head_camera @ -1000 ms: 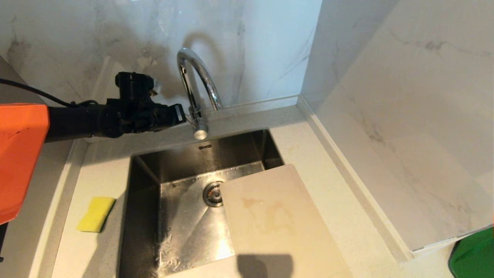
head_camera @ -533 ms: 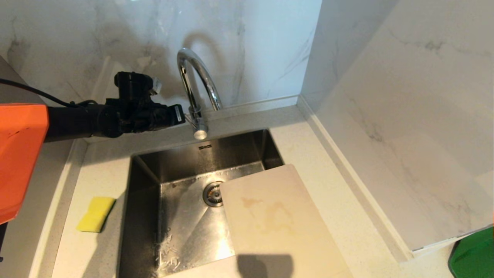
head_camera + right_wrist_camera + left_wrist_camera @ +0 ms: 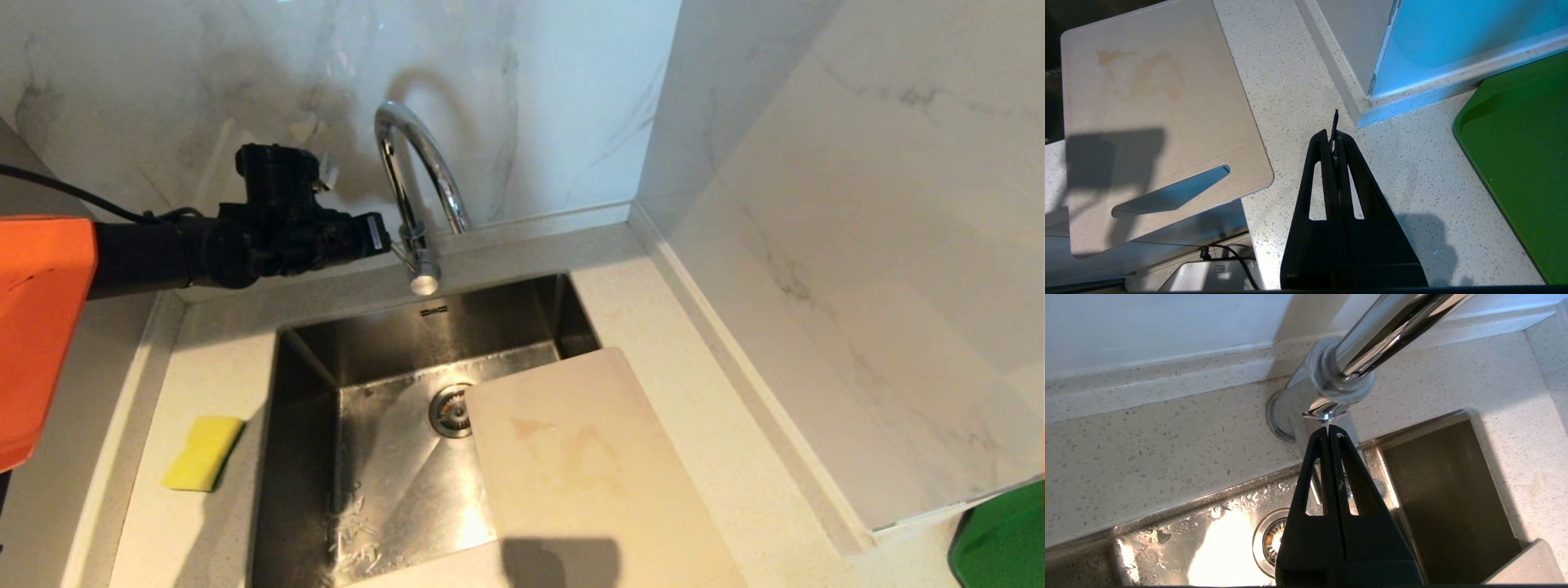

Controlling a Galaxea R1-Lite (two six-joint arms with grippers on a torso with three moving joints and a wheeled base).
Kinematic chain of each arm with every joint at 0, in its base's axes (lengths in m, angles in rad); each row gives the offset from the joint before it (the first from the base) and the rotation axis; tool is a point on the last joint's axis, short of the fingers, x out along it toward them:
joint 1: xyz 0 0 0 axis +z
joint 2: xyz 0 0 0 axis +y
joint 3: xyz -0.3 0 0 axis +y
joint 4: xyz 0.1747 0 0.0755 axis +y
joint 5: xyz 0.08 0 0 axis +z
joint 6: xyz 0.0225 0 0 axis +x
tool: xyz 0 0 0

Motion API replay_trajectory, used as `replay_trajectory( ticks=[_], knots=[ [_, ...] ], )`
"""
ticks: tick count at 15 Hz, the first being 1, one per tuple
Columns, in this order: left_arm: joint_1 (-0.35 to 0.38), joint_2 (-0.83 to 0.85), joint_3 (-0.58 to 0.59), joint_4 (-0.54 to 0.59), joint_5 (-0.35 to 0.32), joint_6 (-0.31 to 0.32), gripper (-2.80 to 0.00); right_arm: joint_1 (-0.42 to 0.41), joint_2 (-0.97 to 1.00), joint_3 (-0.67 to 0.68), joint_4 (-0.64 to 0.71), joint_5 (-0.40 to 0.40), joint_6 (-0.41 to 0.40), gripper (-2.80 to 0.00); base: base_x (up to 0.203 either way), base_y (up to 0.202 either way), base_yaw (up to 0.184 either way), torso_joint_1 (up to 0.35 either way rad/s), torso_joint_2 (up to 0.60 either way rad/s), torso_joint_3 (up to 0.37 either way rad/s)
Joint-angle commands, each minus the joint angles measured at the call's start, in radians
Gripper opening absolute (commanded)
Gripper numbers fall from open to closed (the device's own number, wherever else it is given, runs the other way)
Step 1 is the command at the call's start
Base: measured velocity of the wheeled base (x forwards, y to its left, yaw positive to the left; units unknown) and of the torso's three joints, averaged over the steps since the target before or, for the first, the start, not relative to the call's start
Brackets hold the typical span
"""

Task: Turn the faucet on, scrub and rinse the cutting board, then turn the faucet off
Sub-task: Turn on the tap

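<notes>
The chrome faucet [image 3: 406, 163] rises behind the sink, its small side lever [image 3: 424, 276] pointing left. No water runs. My left gripper [image 3: 385, 235] reaches in from the left, shut, with its fingertips at the tip of the faucet's side lever; the left gripper [image 3: 1329, 427] holds nothing. The cream cutting board [image 3: 588, 474] lies flat across the sink's front right corner, stained yellowish. My right gripper [image 3: 1333, 135] hangs shut over the counter beside the cutting board [image 3: 1155, 114] slot-handle end, out of the head view.
A yellow sponge [image 3: 202, 453] lies on the counter left of the steel sink [image 3: 306, 384], whose drain [image 3: 451, 411] is partly under the board. Marble walls close in the back and right. A green tray [image 3: 1515, 163] sits at the counter's far right.
My left gripper has crept slightly upward beside the faucet base. The lever, board and sponge lie as before.
</notes>
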Motion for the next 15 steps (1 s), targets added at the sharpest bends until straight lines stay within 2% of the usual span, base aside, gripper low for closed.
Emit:
replay_trajectory(
  ticks=[1, 7, 10, 12, 15],
  knots=[
    [-0.001, -0.009, 0.0, -0.002, 0.0, -0.002, -2.8, 0.0, 0.0, 0.0, -0.001, 0.0, 0.0, -2.8, 0.0, 0.0, 0.0, 0.0, 0.0, 0.0],
    [-0.003, -0.01, 0.0, -0.002, -0.002, -0.032, -2.8, 0.0, 0.0, 0.0, 0.0, 0.0, 0.0, -2.8, 0.0, 0.0, 0.0, 0.0, 0.0, 0.0],
    [-0.011, -0.009, 0.0, 0.0, -0.002, -0.074, -2.8, 0.0, 0.0, 0.0, -0.001, 0.001, 0.001, -2.8, 0.0, 0.0, 0.0, 0.0, 0.0, 0.0],
    [-0.02, -0.009, 0.0, 0.004, -0.006, -0.125, -2.8, 0.0, 0.0, 0.0, 0.0, 0.0, 0.0, -2.8, 0.0, 0.0, 0.0, 0.0, 0.0, 0.0],
    [-0.03, -0.006, 0.0, 0.0, -0.006, -0.137, -2.8, 0.0, 0.0, 0.0, 0.001, -0.001, 0.001, -2.8, 0.0, 0.0, 0.0, 0.0, 0.0, 0.0]
  ],
)
